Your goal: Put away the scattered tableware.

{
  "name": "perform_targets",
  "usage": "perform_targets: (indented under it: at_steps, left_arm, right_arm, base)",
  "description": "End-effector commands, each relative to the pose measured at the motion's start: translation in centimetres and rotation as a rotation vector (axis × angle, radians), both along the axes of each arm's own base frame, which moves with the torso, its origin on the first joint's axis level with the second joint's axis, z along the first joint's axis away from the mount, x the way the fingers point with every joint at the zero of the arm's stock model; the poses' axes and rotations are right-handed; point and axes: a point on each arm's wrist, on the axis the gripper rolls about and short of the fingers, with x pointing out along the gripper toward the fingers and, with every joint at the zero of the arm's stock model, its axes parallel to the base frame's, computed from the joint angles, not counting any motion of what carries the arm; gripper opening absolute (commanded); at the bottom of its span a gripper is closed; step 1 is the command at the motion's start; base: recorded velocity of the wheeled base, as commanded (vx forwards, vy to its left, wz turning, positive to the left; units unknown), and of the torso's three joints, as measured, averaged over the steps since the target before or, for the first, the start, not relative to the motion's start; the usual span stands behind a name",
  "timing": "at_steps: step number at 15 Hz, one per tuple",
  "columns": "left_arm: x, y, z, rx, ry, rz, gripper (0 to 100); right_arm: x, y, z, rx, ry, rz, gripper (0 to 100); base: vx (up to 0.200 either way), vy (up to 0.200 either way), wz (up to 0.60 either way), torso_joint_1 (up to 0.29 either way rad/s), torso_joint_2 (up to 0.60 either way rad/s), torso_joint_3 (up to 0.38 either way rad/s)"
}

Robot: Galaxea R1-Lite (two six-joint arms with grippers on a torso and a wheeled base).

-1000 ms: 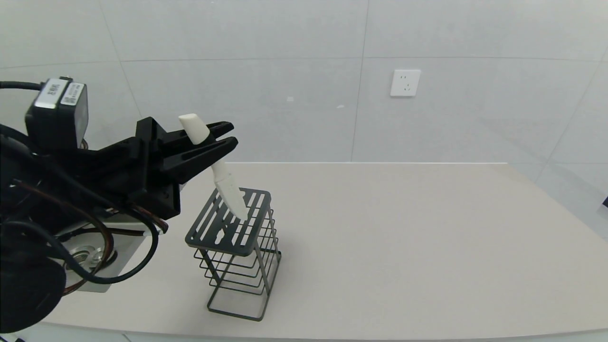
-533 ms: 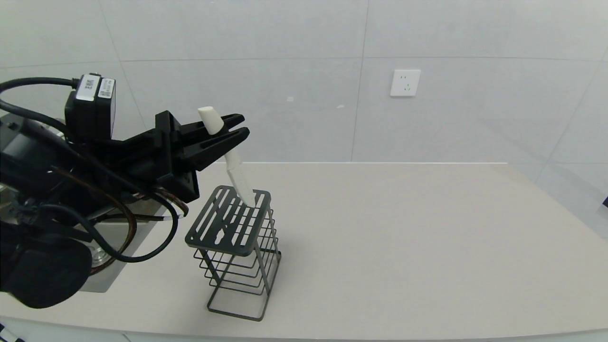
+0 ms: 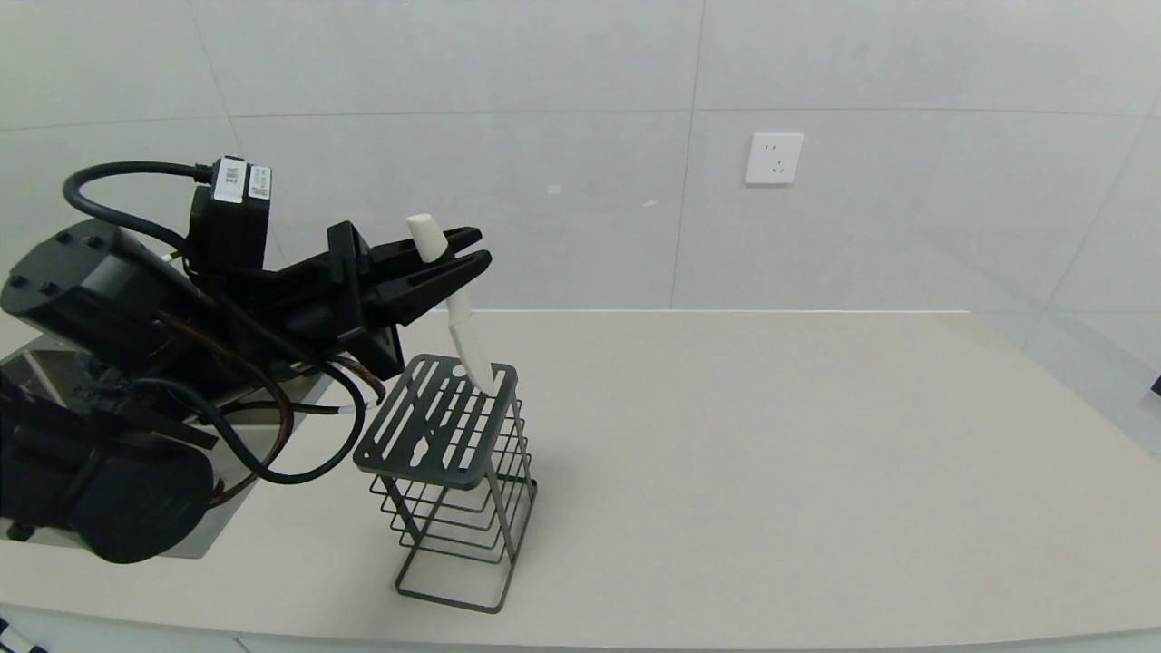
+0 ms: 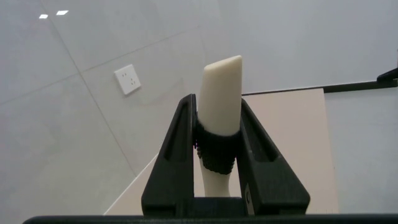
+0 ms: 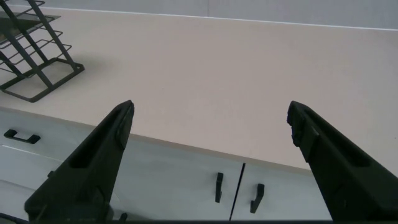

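Pale grey wall tiles [image 3: 453, 73], with a white wall socket [image 3: 774, 158], back a beige worktop [image 3: 771, 453] that carries a dark metal wire rack with a slotted top plate [image 3: 442, 424]. Above the rack's far corner, the left claw [image 3: 473, 251] is clenched on the black-banded handle of a white knife [image 3: 461, 317], which hangs blade down and slightly tilted. The left wrist view shows the knife [image 4: 219, 93] pinched squarely between both fingers of the left claw [image 4: 217, 146]. The blade tip sits at the top plate's far right slots (whether it has entered a slot or only touches the plate I cannot tell). The right claw [image 5: 210, 115] hovers spread wide and empty over the worktop's near edge, well apart from the rack.

By my reading the job is at its stowing step: the knife is gripped and lined up, but not lowered in or let go. What remains is to slide it down through a slot and release it. The knife is the one piece of tableware I can make out.
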Motion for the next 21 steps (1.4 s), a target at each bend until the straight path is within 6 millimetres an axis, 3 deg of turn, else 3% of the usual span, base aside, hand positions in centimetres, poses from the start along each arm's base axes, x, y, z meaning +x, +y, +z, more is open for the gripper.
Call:
perform_targets:
  at_steps: [1, 9, 14, 21]
  left_arm:
    - [0.2, -0.1, -0.3, 0.002, 0.008, 0.0, 0]
    - [0.0, 0.0, -0.6, 0.007, 0.024, 0.001, 0]
    - [-1.7, 0.6, -1.2, 0.015, 0.064, 0.004, 0]
    - [-1.8, 0.7, -1.5, 0.025, 0.055, 0.013, 0]
  right_arm:
    - [0.0, 0.0, 0.0, -0.001, 0.006, 0.001, 100]
    - [0.0, 0.0, 0.0, -0.002, 0.005, 0.001, 100]
    - [0.0, 0.0, 0.0, -0.002, 0.005, 0.001, 100]
    - [0.0, 0.0, 0.0, -0.002, 0.005, 0.001, 100]
  base:
    - [0.0, 0.0, 0.0, 0.0, 0.0, 0.0]
    - [0.0, 0.0, 0.0, 0.0, 0.0, 0.0]
    - [0.0, 0.0, 0.0, 0.0, 0.0, 0.0]
    - [0.0, 0.0, 0.0, 0.0, 0.0, 0.0]
